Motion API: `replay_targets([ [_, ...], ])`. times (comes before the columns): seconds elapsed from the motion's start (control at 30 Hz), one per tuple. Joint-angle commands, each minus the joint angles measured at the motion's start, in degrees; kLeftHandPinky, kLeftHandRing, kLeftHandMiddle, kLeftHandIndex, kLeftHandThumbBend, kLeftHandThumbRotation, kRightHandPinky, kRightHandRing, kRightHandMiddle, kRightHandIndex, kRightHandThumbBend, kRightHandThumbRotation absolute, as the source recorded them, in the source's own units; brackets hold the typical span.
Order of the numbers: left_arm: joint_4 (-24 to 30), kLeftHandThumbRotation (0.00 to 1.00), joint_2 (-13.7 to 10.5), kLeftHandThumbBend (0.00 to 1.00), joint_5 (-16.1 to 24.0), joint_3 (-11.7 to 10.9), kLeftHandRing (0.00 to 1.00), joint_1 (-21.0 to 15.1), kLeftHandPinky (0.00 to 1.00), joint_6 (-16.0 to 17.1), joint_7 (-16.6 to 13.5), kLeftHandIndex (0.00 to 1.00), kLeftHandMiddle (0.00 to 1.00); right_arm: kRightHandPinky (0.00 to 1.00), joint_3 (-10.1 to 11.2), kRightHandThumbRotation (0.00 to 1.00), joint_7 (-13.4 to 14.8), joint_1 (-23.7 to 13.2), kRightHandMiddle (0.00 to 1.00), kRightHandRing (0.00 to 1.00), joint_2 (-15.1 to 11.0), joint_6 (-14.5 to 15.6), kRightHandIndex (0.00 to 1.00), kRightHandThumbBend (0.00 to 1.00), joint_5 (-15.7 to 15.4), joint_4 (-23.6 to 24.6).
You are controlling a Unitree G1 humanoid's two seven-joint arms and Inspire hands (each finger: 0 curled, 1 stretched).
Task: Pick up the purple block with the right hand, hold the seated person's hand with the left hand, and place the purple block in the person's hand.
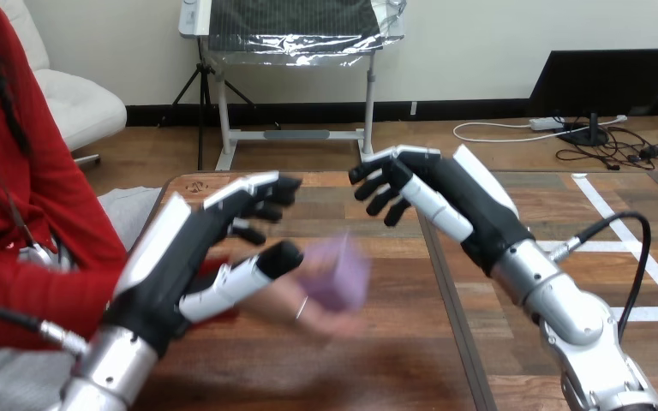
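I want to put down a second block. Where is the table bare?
Bare wood lies along the table's near edge, below the person's hand, and at the far edge between the left hand and right hand. Crowded: left of centre, where the left hand hovers open by the person's hand with the purple block in it.
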State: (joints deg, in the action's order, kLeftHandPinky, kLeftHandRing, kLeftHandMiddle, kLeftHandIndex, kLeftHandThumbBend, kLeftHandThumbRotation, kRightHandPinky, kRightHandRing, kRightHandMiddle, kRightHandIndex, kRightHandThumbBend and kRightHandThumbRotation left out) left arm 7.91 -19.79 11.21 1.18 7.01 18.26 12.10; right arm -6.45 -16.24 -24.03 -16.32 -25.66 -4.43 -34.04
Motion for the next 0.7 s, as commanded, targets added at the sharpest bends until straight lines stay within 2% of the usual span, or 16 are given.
replay_targets([
  [0.0,-0.7,1.00,0.9,1.00,-1.6,-0.4,0.75,-1.0,0.66,2.4,-0.9,0.79,0.77,0.44,1.7,0.98,-0.1,-1.1,0.61,0.55,-0.7,-1.6,0.64,0.78,0.7,3.2],
  [0.37,-2.5,1.00,1.9,1.00,-2.0,-0.5,0.75,1.2,0.65,5.5,-1.6,0.78,0.77,0.45,2.4,0.98,-1.1,0.8,0.62,0.55,-0.2,-0.2,0.65,0.78,2.5,4.7],
  [0.67,-2.8,1.00,2.8,1.00,-1.2,-0.3,0.74,2.8,0.65,6.8,-3.0,0.77,0.76,0.46,2.3,1.00,-1.2,2.5,0.63,0.57,0.0,1.0,0.66,0.81,2.9,6.3],
])
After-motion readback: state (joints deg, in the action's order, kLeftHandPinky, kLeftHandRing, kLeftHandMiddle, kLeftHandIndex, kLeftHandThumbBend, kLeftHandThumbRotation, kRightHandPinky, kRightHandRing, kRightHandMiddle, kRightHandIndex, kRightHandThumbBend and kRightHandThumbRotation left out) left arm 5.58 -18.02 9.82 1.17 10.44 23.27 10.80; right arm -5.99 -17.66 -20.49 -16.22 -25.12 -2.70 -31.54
